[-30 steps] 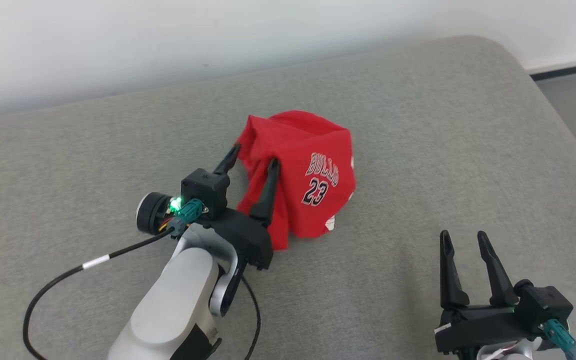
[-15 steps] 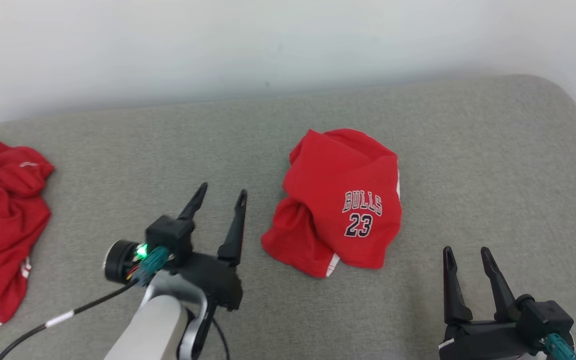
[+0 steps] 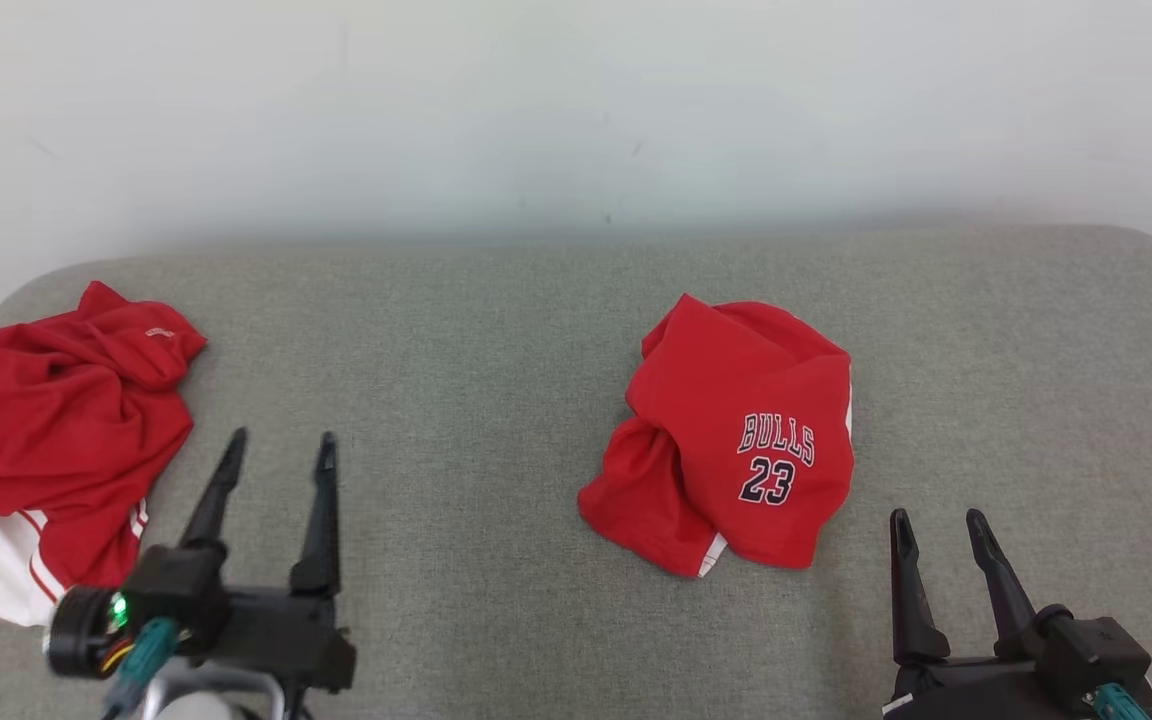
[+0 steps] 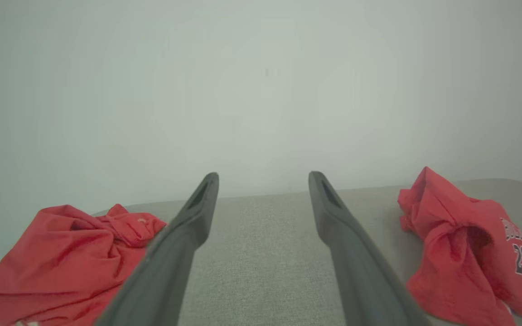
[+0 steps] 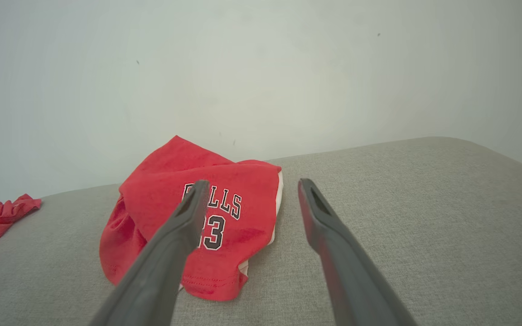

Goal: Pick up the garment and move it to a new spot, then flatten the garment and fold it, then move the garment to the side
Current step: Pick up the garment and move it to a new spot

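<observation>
Two red garments lie well apart on the grey cushion (image 3: 476,350), which is backed by a pale wall (image 3: 576,100).

Far left: a crumpled red heap (image 3: 56,430) sits at the cushion's left end, with a white, red-striped part at its near edge.

Left of centre: the left gripper (image 3: 281,437) stands just right of that heap, over bare cushion. Its fingers are spread wide and nothing is between them. It touches neither garment. A green light shows on its wrist housing. In the left wrist view the fingers point at the wall, with the heap (image 4: 61,244) to one side and the jersey (image 4: 460,244) to the other. The tips are well above the cushion.

Right of centre: the jersey (image 3: 736,440) lies loosely bunched, not flat. The "BULLS 23" lettering faces up, and white trim shows at its near and right edges. It rests on the cushion, held by nothing.

Lower right: the right gripper (image 3: 938,516) is near the jersey's near right corner but apart from it, with its fingers spread and empty. In the right wrist view one finger crosses the lettering in the line of sight only.
</observation>
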You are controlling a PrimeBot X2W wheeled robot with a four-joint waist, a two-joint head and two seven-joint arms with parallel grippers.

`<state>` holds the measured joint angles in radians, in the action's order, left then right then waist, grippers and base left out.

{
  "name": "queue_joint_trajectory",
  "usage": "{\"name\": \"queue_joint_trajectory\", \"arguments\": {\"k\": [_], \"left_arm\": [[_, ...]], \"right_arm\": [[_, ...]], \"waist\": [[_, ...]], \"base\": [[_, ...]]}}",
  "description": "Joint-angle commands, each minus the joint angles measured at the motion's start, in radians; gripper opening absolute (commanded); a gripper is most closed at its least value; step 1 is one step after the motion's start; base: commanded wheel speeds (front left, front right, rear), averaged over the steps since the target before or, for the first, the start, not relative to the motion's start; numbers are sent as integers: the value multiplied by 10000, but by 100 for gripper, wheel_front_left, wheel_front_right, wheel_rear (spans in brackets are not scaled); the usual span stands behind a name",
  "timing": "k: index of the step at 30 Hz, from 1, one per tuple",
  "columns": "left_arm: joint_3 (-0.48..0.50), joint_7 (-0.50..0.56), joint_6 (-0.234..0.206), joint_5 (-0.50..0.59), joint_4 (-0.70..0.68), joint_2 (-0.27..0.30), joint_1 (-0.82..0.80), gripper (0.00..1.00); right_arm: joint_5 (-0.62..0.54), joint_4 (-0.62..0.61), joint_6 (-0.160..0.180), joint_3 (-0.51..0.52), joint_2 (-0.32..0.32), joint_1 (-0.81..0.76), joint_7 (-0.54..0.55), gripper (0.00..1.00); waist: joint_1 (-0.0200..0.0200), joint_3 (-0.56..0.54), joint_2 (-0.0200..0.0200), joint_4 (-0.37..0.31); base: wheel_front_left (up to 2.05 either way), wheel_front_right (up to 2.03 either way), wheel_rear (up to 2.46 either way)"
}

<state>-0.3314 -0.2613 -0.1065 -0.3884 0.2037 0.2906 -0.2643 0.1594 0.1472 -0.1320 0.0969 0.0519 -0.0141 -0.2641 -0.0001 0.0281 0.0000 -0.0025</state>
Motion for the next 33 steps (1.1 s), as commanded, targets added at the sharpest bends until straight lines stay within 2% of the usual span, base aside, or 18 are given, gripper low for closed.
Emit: {"name": "queue_joint_trajectory", "arguments": {"k": [1,8,15,25,33], "left_arm": [[159,-38,-58,46,-175,42,292,100],[1332,-45,-57,200,-961,-8,1509,100],[2199,-47,321,552,-1189,-365,2292,100],[2886,-48,794,947,-1208,-1052,2836,100],[3166,-48,1063,1317,-1150,-1384,2899,100]], "right_arm": [[-9,-16,25,-14,-30,-104,-6,100],[4,2,25,23,-28,-200,-6,100],[63,55,25,38,-28,-249,-6,100],[105,146,25,0,-30,-307,-6,100],[25,163,25,61,-30,-293,-4,100]], "waist": [[1,-58,0,30],[1,-165,0,-71],[1,-219,0,-193],[1,-266,0,-419],[1,-287,0,-404]], "base": [[0,0,0],[0,0,0],[0,0,0],[0,0,0],[0,0,0]]}}
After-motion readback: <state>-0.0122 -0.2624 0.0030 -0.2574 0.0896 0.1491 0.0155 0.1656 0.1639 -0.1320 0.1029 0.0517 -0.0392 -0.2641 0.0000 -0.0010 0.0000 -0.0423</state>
